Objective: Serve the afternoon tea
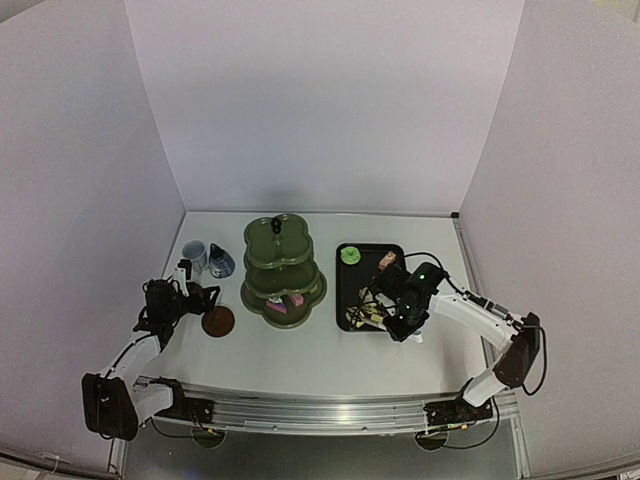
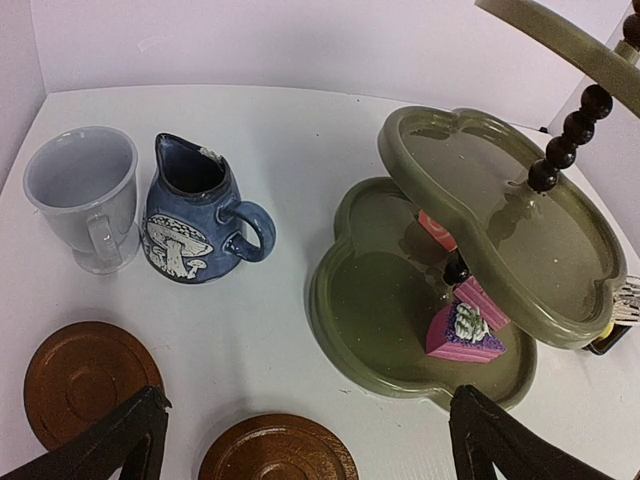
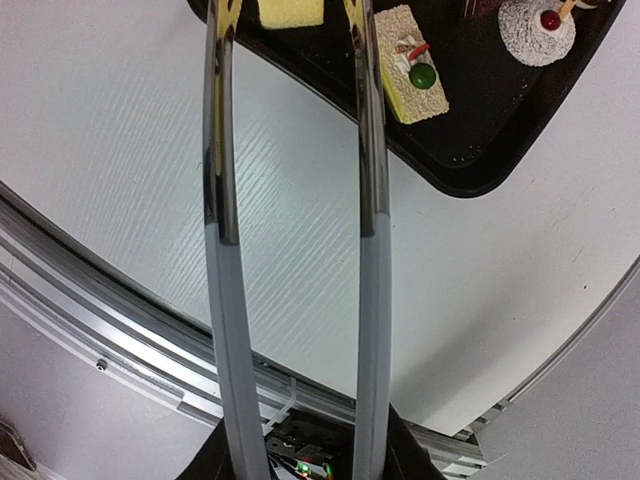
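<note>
The olive-green stand (image 1: 283,270) is mid-table with a pink cake (image 2: 465,335) on its bottom tier (image 2: 400,330). Left of it are the pale cup (image 2: 85,195), the dark-blue pot (image 2: 190,225) and two brown saucers (image 2: 85,375) (image 2: 278,455). My left gripper (image 2: 310,420) hovers open above the nearer saucer, holding nothing. My right gripper (image 3: 300,455) is shut on the white tongs (image 3: 225,200), over the black tray (image 3: 460,150). The tong arms stand apart on either side of a yellow cake (image 3: 290,10). A yellow cake with a green ball (image 3: 410,65) lies beside it.
The tray (image 1: 345,290) holds more cakes, among them a green one (image 1: 351,255) and a white one with a red cherry (image 3: 537,28). White walls close in the table on three sides. A metal rail (image 1: 320,408) runs along the near edge.
</note>
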You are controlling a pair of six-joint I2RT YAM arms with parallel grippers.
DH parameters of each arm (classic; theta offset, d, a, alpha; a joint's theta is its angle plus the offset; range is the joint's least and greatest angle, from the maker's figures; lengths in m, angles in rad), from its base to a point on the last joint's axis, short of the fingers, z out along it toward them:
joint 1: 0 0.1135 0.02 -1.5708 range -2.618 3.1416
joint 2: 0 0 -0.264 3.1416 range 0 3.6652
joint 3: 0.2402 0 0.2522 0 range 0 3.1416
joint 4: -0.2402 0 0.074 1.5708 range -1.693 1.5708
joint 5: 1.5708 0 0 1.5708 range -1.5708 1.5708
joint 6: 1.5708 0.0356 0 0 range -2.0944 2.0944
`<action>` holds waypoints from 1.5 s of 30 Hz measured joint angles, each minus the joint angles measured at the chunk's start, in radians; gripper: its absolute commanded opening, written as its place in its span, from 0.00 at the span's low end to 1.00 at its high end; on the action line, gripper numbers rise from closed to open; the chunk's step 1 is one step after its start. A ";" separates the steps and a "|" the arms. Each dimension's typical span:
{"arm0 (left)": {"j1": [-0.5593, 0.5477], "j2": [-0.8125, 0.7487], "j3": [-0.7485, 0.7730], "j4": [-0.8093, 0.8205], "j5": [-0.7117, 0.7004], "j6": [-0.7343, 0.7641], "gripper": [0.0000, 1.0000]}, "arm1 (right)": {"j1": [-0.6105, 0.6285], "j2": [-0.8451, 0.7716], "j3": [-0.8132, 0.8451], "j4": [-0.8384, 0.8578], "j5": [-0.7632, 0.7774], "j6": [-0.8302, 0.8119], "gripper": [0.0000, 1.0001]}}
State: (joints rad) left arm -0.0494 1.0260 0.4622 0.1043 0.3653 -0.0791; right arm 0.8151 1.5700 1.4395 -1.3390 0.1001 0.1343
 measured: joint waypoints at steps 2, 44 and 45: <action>0.000 0.000 0.000 0.000 0.000 0.000 0.98 | -0.004 0.003 -0.014 0.001 0.000 -0.003 0.34; 0.000 0.000 0.000 0.001 0.007 0.001 0.98 | 0.300 0.316 0.379 0.179 -0.200 -0.049 0.00; 0.000 0.000 0.000 0.001 0.007 0.001 0.98 | 0.309 0.346 0.393 0.200 -0.183 -0.049 0.00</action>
State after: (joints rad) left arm -0.0494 1.0260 0.4622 0.1051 0.3721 -0.0784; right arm 1.1238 1.9161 1.8330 -1.1385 -0.0832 0.0851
